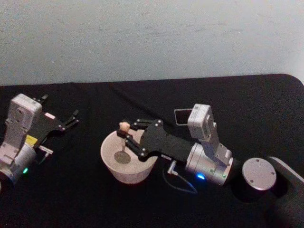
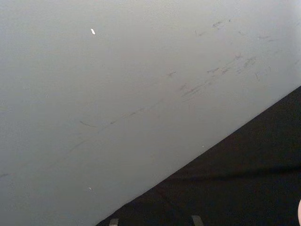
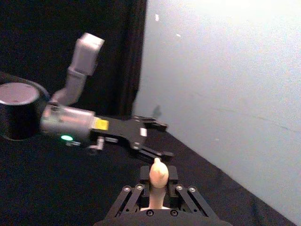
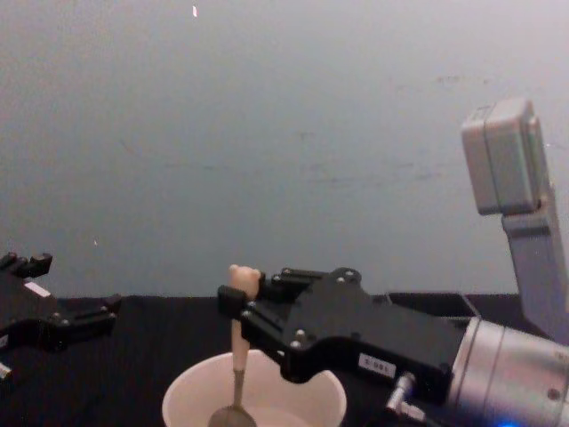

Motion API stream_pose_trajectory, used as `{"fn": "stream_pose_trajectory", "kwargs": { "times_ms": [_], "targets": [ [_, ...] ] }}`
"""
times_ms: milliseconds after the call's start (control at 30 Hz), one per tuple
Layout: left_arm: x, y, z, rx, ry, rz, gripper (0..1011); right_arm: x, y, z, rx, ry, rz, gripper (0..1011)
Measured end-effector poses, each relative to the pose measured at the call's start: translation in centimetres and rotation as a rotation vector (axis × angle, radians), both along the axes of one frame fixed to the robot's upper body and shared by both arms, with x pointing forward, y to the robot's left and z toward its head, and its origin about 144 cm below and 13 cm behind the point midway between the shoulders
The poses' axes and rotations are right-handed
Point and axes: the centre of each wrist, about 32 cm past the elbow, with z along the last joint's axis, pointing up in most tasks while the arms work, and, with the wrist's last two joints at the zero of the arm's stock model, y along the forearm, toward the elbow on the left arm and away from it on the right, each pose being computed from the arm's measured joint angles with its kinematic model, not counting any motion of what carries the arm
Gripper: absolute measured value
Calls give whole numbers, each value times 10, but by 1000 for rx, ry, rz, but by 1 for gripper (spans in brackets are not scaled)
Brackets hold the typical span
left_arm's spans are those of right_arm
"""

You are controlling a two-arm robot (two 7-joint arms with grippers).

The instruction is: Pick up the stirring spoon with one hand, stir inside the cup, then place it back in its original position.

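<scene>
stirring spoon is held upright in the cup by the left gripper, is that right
No. It is the right gripper that holds the stirring spoon upright in the cup, as the head view shows. The left gripper is open, off to the side.

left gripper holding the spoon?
No, the right gripper is shut on the stirring spoon, its bowl end down in the cup; the left gripper sits open, apart.

light dim, diffuse | wall [image 1: 152,38] evenly lit | table [image 1: 85,204] underexposed
</scene>
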Motion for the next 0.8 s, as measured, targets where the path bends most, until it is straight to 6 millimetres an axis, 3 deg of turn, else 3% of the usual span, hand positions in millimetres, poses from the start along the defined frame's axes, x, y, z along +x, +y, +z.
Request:
{"fn": "stream_pose_trajectory", "kwargs": {
  "times_ms": [400,800],
  "targets": [
    [0,0,0,0,0,0,1001,10,-10,0,-2,-4,-79,213],
    [0,0,0,0,0,0,1001,2,-28,0,-14,-5,-95,213]
  ]
}}
